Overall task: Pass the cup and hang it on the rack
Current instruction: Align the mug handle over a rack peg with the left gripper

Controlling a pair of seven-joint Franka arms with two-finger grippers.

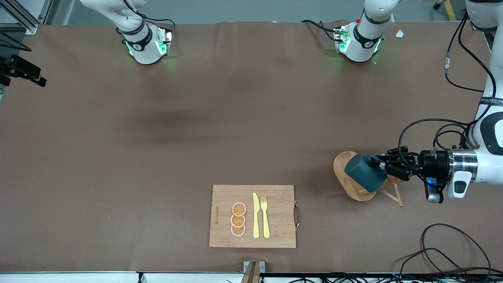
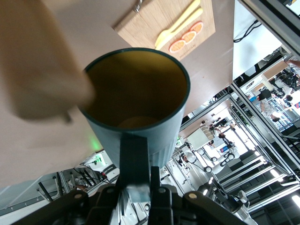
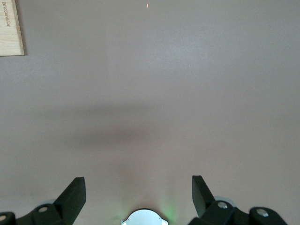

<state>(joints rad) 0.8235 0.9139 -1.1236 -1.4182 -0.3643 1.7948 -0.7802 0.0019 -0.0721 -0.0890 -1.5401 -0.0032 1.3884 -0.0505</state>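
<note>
One cup [image 1: 365, 172], centre-right of the front frame, tipped sideways over the single rack [image 1: 346, 173], mouth toward the left wrist camera. Left gripper [image 1: 378, 165] clamps its handle, reaching in from the frame's right edge. Right gripper [image 3: 138, 194] waits spread wide, empty. One board, one knife [image 1: 256, 215], one fork [image 1: 265, 216], three orange slices [image 1: 238, 219].

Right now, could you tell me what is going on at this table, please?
The left gripper is shut on the cup by its handle, holding it tipped on its side over the rack. The right gripper waits above bare table, fingers open. A cutting board lies nearer the front camera.
</note>
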